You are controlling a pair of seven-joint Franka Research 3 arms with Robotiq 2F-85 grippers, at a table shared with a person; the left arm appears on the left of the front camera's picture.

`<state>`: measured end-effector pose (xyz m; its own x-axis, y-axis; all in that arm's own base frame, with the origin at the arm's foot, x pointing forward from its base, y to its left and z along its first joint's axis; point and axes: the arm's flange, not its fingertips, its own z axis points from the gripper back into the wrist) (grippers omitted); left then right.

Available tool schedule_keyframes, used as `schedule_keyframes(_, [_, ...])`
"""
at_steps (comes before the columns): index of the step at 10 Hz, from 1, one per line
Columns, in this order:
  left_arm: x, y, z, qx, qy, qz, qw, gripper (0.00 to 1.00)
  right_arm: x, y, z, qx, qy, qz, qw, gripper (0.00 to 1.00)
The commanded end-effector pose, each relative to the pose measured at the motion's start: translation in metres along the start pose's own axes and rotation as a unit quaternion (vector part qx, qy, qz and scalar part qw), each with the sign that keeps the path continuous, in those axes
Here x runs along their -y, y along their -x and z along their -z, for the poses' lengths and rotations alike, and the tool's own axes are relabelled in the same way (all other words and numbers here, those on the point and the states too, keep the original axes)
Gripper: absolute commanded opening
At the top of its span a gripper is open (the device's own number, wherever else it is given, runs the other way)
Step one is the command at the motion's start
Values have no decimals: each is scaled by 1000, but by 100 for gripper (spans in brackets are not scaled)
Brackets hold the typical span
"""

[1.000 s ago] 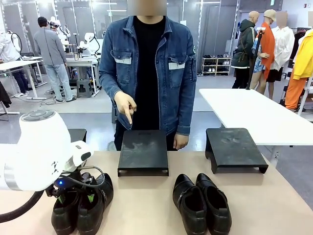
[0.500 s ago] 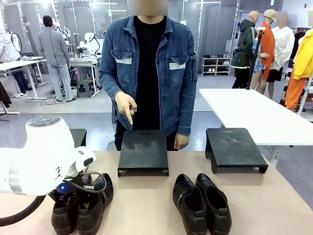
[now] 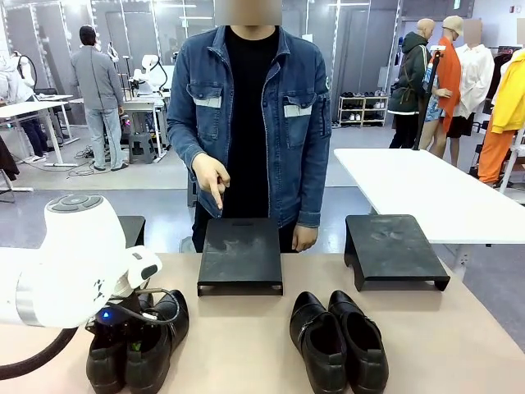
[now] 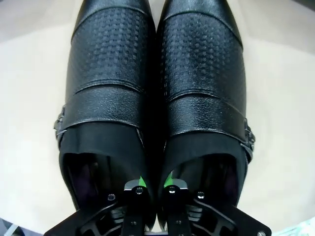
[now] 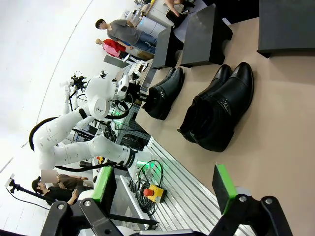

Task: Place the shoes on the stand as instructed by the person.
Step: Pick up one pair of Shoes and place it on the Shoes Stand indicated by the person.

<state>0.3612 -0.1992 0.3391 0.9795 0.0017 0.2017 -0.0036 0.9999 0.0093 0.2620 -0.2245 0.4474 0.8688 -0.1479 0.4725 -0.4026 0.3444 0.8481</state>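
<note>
Lower centre, the left gripper (image 4: pixel 155 187) pinches the adjoining inner walls of two glossy, dimple-embossed black shoes (image 4: pixel 202 69); the right gripper (image 5: pixel 164 183) gapes wide.

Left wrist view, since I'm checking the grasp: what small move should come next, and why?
Probably a short straight lift. The left hand is shut on the adjoining inner walls of the left pair of shoes, which rests on the table, and the person's hand points at the middle stand.
</note>
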Motion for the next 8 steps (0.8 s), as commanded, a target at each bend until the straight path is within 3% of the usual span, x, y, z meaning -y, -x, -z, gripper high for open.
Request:
schedule_keyframes(1, [-6,12,0,-6,-3,-10,1000,0,0,1,-2,1,-5,-7,1000,100])
schedule_keyframes(8, [0,0,0,0,0,0,1000,0,0,1,-2,1,-5,-7,1000,100])
